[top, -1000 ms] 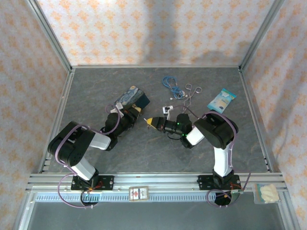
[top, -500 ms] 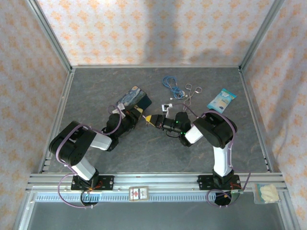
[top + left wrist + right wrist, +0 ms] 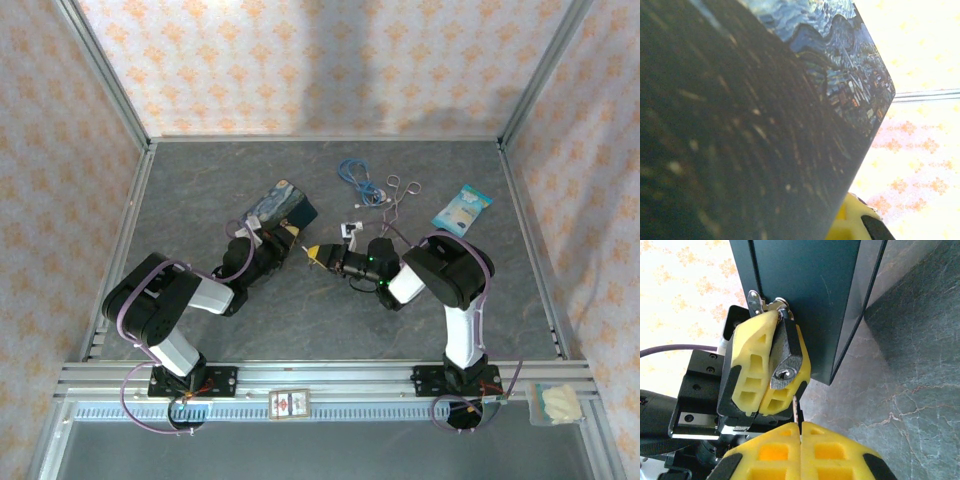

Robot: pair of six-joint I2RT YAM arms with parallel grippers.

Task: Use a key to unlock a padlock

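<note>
Well above the surface (image 3: 200, 180), beside the painted tin (image 3: 805, 300), your left end effector (image 3: 771, 392) is clamped shut on the padlock (image 3: 786, 360), with the keyhole turned toward the other arm, I judge for access. Your right end effector (image 3: 800, 432) pinches the key (image 3: 796, 409) tight; its tip is near the keyhole, not yet in.

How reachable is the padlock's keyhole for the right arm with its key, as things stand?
Probably reachable. The left gripper holds the padlock with its keyhole turned toward the right gripper, whose key points at it from close by, nothing between. It may need slight alignment.
</note>
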